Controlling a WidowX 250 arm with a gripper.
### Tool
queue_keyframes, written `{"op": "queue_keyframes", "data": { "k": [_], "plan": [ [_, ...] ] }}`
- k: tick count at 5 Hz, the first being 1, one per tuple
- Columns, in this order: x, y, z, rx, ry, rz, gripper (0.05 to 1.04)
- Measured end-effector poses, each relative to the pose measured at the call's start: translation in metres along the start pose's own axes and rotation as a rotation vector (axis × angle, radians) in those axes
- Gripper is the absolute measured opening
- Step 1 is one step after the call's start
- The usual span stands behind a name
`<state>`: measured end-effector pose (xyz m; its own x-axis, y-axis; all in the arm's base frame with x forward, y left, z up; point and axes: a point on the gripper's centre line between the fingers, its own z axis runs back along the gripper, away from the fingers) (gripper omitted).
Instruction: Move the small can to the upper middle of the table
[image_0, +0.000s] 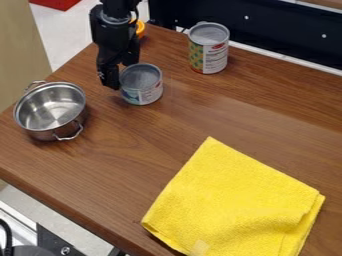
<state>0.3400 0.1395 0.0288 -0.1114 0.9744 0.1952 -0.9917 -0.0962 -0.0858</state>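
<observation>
At the left edge of the counter (133, 155) sits a round stainless-steel pot (41, 134), upright, its two loop handles at the far and near sides. Right of it and farther back, the black claw (121, 74) hangs down with its fingers apart, right at the left side of the small can; whether they touch it I cannot tell. Part of a round orange object (140, 29) shows behind the arm (115, 30), at the far left corner. The small can (142, 94) stands upright in the far left part of the counter, grey on top, its pale label marked with blue and red. Farther right, a taller can (214, 59) with a green, yellow and red label stands upright near the far edge, occupying part of the far middle. A yellow cloth (234, 200) lies spread at the near right, well apart from both cans
</observation>
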Motion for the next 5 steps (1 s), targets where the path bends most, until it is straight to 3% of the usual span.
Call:
{"op": "queue_keyframes", "data": {
  "k": [2, 5],
  "plan": [
    [-0.035, 0.004, 0.007, -0.031, 0.003, -0.001, 0.997],
    [-0.082, 0.005, 0.012, -0.03, 0.014, 0.007, 0.997]
  ]
}}
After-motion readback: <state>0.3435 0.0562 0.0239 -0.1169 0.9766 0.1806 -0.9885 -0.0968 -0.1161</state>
